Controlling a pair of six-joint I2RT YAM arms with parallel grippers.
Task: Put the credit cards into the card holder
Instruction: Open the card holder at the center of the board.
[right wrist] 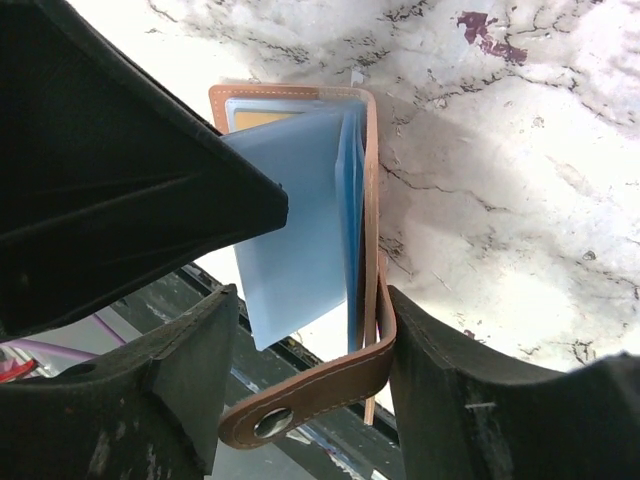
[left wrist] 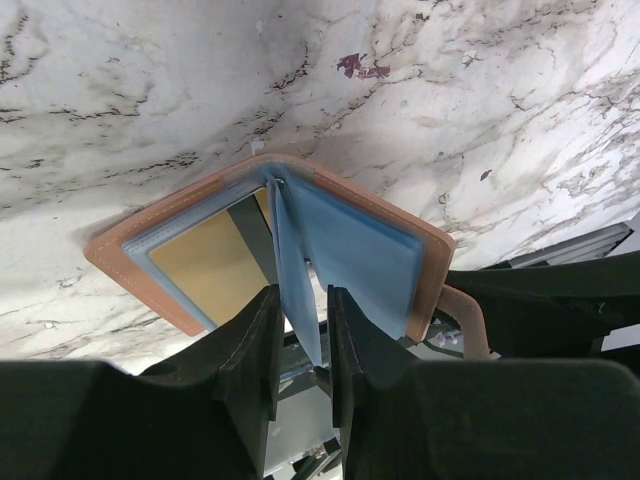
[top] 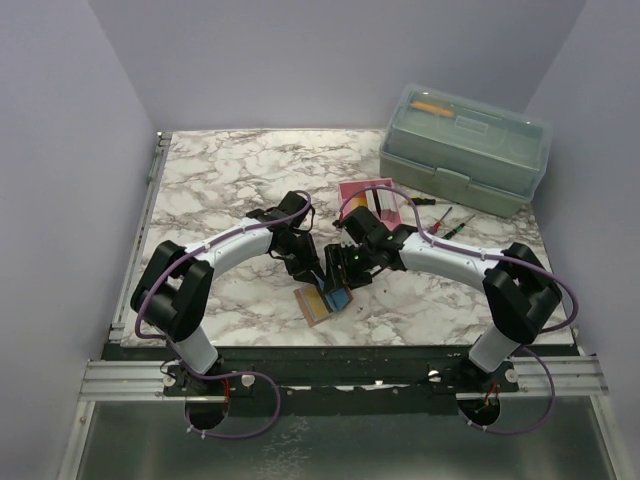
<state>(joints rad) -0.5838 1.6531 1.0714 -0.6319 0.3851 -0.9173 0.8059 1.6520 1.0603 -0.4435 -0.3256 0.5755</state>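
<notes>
1. Card holder (top: 318, 303) lies open at the table's (top: 220, 180) 6 o'clock edge, yellow card (left wrist: 205, 265) pocketed.
2. Left gripper (left wrist: 303, 300) straddles upright blue sleeve (left wrist: 292, 250), from holder's 11 o'clock.
3. Right gripper (right wrist: 310, 305), fingers apart, straddles strap (right wrist: 310, 385) at 1 o'clock.
4. Risk: hard pull tears sleeve, or the unpinned holder drags along.

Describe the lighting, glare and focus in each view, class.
Top external view: even, soft light, sharp throughout, faint shadows on the white-and-grey marble table. Left wrist view: the reddish-brown leather card holder is crisp; the left gripper's black fingers, up close, are dark and soft. Right wrist view: the table is bright, its marble veins clear; the right gripper's black fingers are underexposed.
</notes>
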